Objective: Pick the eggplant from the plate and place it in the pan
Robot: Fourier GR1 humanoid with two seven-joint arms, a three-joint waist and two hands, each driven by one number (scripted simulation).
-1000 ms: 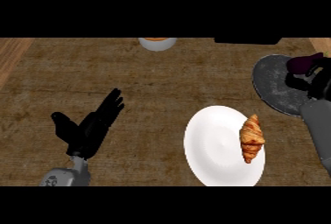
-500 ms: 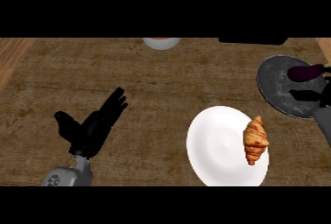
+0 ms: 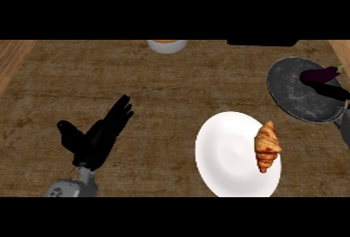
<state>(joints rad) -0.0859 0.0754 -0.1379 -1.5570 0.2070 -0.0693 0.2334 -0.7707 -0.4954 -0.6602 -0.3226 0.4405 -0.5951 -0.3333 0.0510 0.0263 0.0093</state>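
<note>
Right hand (image 3: pixel 336 91) grasps the eggplant (image 3: pixel 320 74) over the pan (image 3: pixel 294 95) for placing, while left hand (image 3: pixel 96 136) rests released.

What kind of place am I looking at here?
Most likely a kitchen counter: a wood-grain countertop carries a white plate with a croissant on it, and a dark pan with an eggplant in it.

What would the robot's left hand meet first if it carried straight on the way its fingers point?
Probably the small white bowl: the open black left hand points up-right over bare brown counter, straight toward the bowl, though depth is unclear.
</note>
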